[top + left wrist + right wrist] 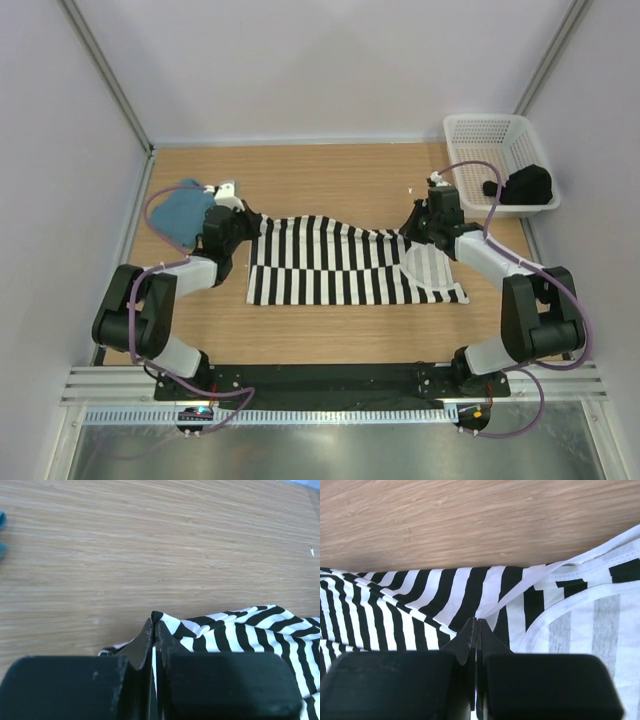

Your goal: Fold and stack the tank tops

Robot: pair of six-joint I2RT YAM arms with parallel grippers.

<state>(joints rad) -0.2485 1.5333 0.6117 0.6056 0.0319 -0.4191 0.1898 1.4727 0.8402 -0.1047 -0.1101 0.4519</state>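
The striped tank top lies spread across the middle of the table, its near edge flat and straight. Its far edge is pinched at both ends, with the left gripper closed tight on the far-left corner and the right gripper closed on the far edge beside the neckline. The teal tank top sits folded at the far left, the white basket stands in the far-right corner, and a band of bare wood runs beyond the striped cloth's far edge.
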